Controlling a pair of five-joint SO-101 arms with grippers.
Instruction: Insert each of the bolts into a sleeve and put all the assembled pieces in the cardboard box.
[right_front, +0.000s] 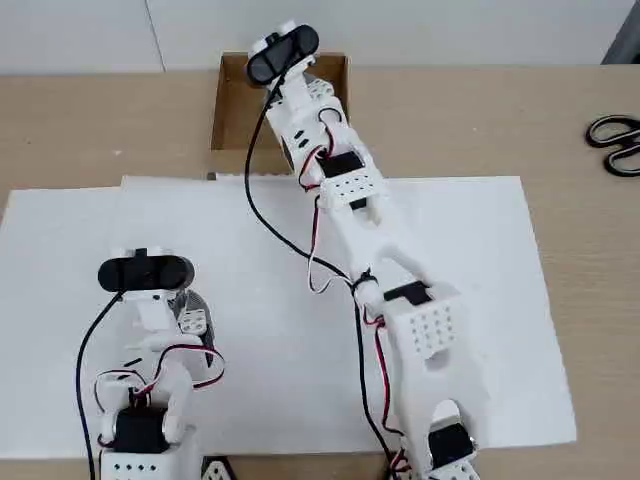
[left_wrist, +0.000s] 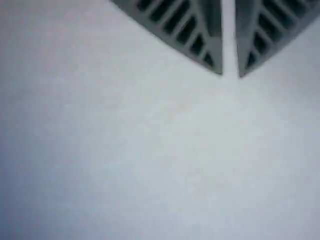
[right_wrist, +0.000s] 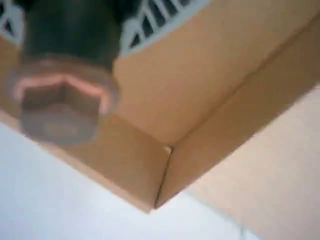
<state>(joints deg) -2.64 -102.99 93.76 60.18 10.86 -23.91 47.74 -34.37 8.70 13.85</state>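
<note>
At the left, the left gripper (left_wrist: 229, 65) hangs low over the white paper sheet (right_front: 80, 230), its fingers drawn nearly together with a thin slit between them and nothing in it; we judge it is parked there to keep out of the way. Further right, the other arm stretches across the sheet to the cardboard box (right_front: 232, 110) at the far edge. There the right gripper (right_wrist: 75, 15) pinches a dark sleeve (right_wrist: 70, 35) with the bolt (right_wrist: 60, 107) seated in it, hex head down, above the box floor near a corner. That placement looks ready for a drop. Scissors (right_front: 615, 145) lie on the table at the far right, well apart.
</note>
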